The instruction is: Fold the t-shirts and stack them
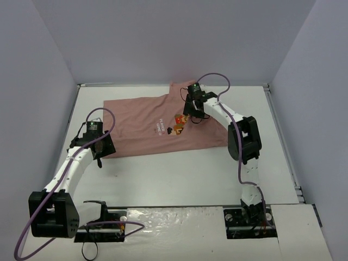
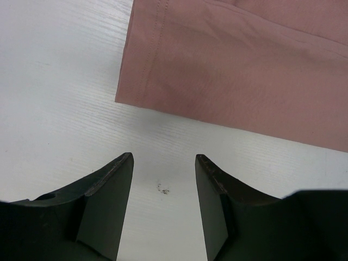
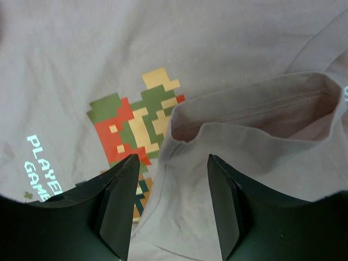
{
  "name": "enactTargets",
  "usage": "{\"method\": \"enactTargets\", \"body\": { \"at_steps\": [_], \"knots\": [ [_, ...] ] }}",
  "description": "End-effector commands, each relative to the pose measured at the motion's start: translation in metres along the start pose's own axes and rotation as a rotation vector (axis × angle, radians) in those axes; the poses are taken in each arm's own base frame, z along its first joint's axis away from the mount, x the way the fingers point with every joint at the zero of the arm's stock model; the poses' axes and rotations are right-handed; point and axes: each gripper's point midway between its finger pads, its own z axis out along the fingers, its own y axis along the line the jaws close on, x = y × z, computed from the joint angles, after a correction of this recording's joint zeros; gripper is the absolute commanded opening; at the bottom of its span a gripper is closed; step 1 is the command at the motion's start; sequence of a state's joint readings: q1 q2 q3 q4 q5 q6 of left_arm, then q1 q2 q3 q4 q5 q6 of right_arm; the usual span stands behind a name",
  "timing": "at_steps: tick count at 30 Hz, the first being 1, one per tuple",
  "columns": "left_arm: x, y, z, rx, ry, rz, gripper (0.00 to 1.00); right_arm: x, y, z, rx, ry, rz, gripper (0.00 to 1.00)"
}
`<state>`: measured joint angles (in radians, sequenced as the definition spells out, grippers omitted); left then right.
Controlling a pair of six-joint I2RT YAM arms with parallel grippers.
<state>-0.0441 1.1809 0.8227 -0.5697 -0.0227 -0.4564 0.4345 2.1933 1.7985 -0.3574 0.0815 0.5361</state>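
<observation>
White table (image 1: 179,174), grey walls (image 1: 163,38) on 3 sides. Pink shirt (image 1: 136,125) lies spread flat on the far half, front up. Its hem end is twd the left and one sleeve (image 1: 182,89) reaches the back edge.

L arm (image 1: 73,166) stretches up the left side. R arm (image 1: 242,138) bends in from the right, w/ its forearm across the shirt's right end. Purple cables (image 1: 32,234) loop off both arms.

L claw (image 2: 163,157) is by the shirt's near-left corner, over bare tabletop, not touching cloth. Jaws stand apart w/ nothing betw them; wrist view shows only white table in the gap. The shirt corner w/ its double-stitched hem (image 2: 149,54) sits just beyond the tips, apart from them.

R claw (image 3: 171,157) is over the chest, jaws spread wide, not clamped. A loose fold (image 3: 255,136) of the shirt is puckered up off the flat cloth; it has a stitched edge and a cuff-like opening w/ the inside showing. Its lower part runs down into the gap betw the fingers. Can't tell if the pads touch it.

Graphic (image 3: 136,125) is a pixel figure in olive, red, orange and tan. It sits just beyond the claw's left finger, partly covered by the fold and the finger. White lettering (image 3: 43,163) is left of it in the wrist view and reads "PLAYE…" / "GAM…", cut off by the finger.

Small dark speck (image 2: 162,189) on the table betw the L claw's jaws.
</observation>
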Motion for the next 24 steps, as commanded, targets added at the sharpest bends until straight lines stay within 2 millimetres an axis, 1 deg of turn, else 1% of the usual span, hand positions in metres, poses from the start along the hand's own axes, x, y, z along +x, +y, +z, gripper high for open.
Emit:
{"method": "enactTargets", "body": {
  "at_steps": [1, 4, 8, 12, 14, 19, 24],
  "knots": [
    [-0.013, -0.006, -0.004, 0.027, -0.051, 0.007, 0.46, -0.026, 0.012, 0.002, -0.012, -0.072, 0.053, 0.50],
    [-0.013, -0.006, -0.004, 0.027, -0.051, 0.005, 0.46, -0.026, 0.014, 0.008, -0.014, -0.068, 0.056, 0.50],
    [-0.013, -0.006, -0.004, 0.027, -0.049, 0.007, 0.46, -0.020, 0.016, 0.018, -0.021, -0.046, 0.052, 0.50],
    [-0.013, -0.007, -0.003, 0.027, -0.048, 0.007, 0.46, -0.022, 0.033, 0.019, -0.059, -0.054, -0.013, 0.49],
    [-0.013, -0.007, -0.003, 0.029, -0.046, 0.007, 0.46, -0.025, 0.046, 0.018, -0.093, -0.062, -0.033, 0.48],
    [-0.012, -0.006, -0.003, 0.027, -0.046, 0.007, 0.46, -0.028, 0.063, 0.015, -0.135, -0.071, -0.058, 0.48],
    [-0.012, -0.007, -0.003, 0.028, -0.045, 0.008, 0.46, -0.032, 0.073, 0.012, -0.172, -0.078, -0.093, 0.48]
  ]
}}
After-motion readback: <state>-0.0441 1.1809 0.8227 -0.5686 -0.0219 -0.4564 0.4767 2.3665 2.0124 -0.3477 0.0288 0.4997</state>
